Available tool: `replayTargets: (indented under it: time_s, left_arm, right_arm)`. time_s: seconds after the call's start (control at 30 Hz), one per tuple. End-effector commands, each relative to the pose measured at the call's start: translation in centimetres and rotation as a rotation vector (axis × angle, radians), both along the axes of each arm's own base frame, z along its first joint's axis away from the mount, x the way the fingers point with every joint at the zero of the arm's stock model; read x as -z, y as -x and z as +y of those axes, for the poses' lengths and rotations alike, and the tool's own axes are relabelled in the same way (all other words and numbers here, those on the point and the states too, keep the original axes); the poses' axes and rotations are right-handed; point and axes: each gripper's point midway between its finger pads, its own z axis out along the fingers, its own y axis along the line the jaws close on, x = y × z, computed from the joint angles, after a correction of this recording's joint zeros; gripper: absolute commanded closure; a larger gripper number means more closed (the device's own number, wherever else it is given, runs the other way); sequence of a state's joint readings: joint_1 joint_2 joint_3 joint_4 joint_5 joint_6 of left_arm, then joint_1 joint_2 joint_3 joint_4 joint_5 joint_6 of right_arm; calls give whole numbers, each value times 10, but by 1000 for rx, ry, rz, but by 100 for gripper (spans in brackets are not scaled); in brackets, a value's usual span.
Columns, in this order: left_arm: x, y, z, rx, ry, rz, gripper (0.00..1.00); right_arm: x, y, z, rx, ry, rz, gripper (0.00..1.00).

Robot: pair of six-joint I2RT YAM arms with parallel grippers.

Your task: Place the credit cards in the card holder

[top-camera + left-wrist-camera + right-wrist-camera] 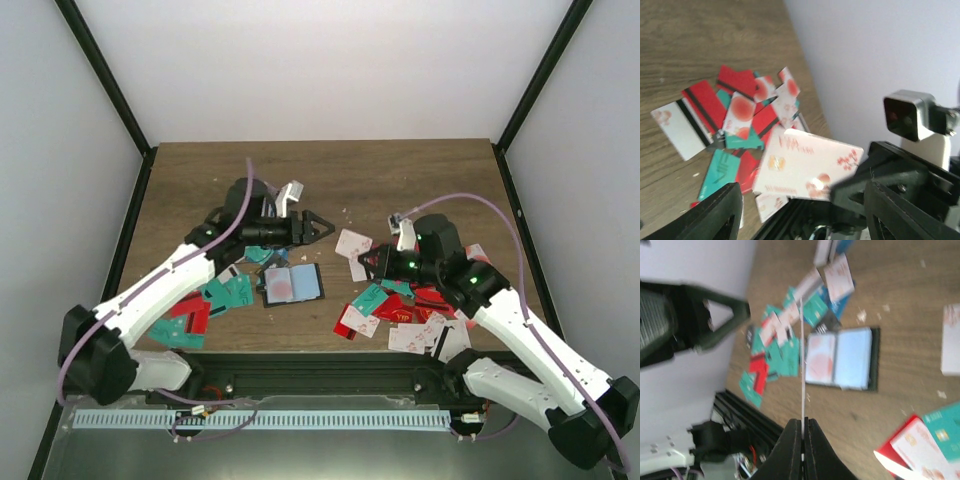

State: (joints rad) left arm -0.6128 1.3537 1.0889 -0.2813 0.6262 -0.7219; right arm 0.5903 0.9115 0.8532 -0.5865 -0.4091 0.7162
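The card holder (292, 285) lies open on the table, black with pale blue and pink sleeves; it also shows in the right wrist view (840, 359). My right gripper (372, 262) is shut on a white card with red marks (351, 243), held above the table right of the holder. The right wrist view shows this card edge-on (802, 365) between the shut fingers of the right gripper (802, 421). The left wrist view shows its face (807, 167). My left gripper (312, 228) is open and empty, above and behind the holder, facing the held card.
Loose red, teal and white cards lie in one heap left of the holder (215, 295) and another at the right (400, 312). More cards lie behind the holder (262, 255). The black rail of the table's near edge (320, 365) runs below both heaps.
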Motion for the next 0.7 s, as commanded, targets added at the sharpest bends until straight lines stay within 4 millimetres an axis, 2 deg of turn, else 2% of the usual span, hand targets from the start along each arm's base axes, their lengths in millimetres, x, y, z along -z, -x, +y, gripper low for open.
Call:
replayTargets:
  time_s: [0.0,0.17,0.33,0.5,0.67]
  left_arm:
    - [-46,-2,3,-88,185,-8,31]
    - [-67,0,0,-100,356,22,31]
    - [-75,-6,-7,-81,396,9,31]
    - [-85,-15,-16,-67,463,3,32]
    - [-83,-27,-24,-80,462,2,40]
  right_arm:
    - [-71,-38,8,144,-218,-165,99]
    - [-100,-51,13,206,-413,-204,99]
    - [-111,-56,19,223,-565,-171,99]
    - [-120,-56,28,178,-620,-169,99]
    - [-131,-51,26,161,-674,-196,99]
